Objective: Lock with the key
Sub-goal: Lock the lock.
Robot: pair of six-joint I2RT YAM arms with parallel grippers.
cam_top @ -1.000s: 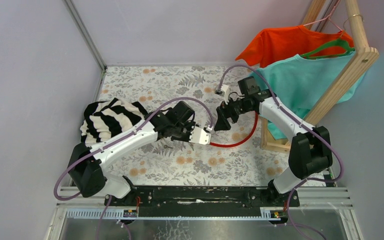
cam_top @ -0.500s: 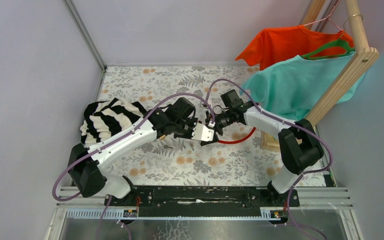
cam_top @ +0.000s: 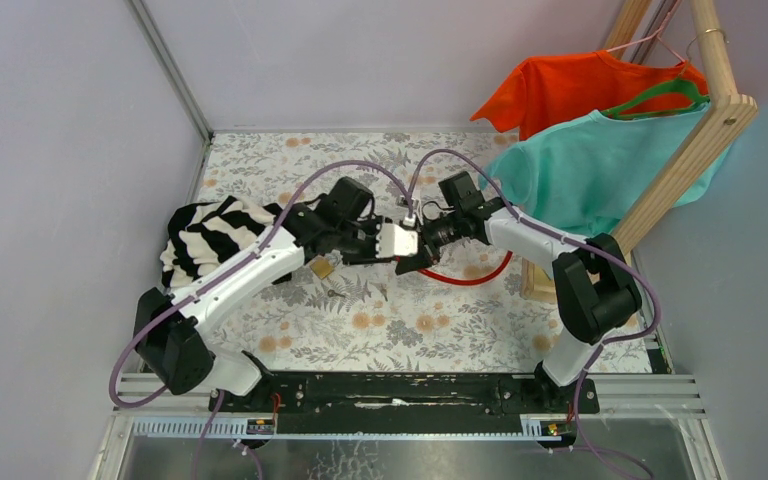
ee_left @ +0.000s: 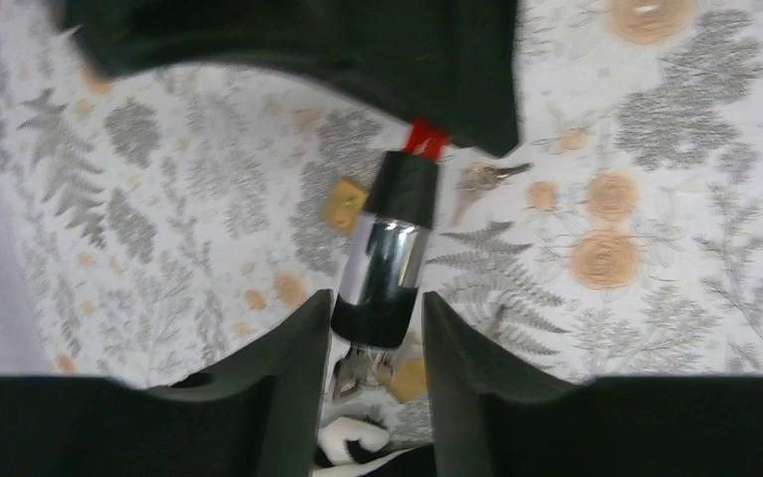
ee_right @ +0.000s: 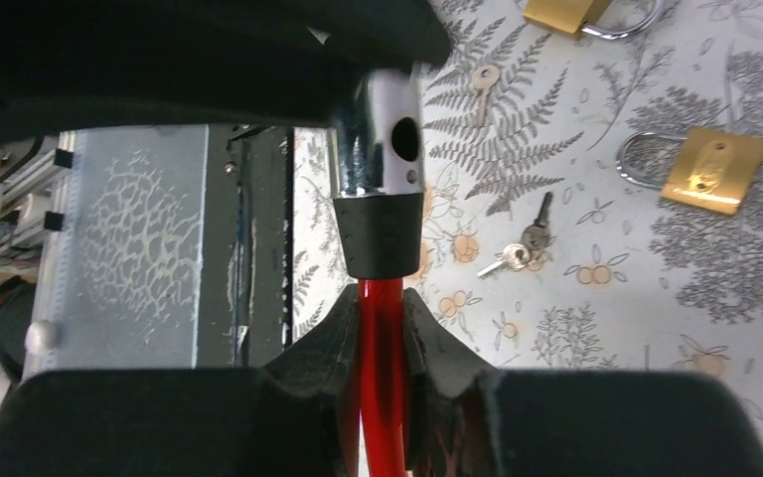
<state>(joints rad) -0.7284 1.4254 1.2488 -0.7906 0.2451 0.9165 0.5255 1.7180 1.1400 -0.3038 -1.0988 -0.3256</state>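
The lock is a red cable [cam_top: 470, 278] ending in a chrome and black cylinder [ee_left: 387, 253], held up over the floral table. In the right wrist view my right gripper [ee_right: 382, 333] is shut on the red cable [ee_right: 382, 397] just behind the cylinder's black collar [ee_right: 380, 234]. My left gripper [ee_left: 376, 300] stands open around the cylinder's other end, with a thin gap at its fingers [ee_left: 457, 368]. Both grippers meet mid-table, left gripper [cam_top: 392, 243] and right gripper [cam_top: 422, 240]. A pair of keys [ee_right: 522, 248] and a single key [ee_right: 482, 79] lie loose on the table.
Brass padlocks [ee_right: 712, 169] [ee_right: 556, 12] lie on the table near the keys; one padlock [cam_top: 320, 267] shows below the left arm. A striped garment [cam_top: 215, 240] is at the left. A wooden rack [cam_top: 695, 140] with orange and teal shirts [cam_top: 600, 160] stands at the right.
My right gripper swung left to the cylinder and closed on the red cable. My left arm moved slightly, and its jaws widened around the cylinder.
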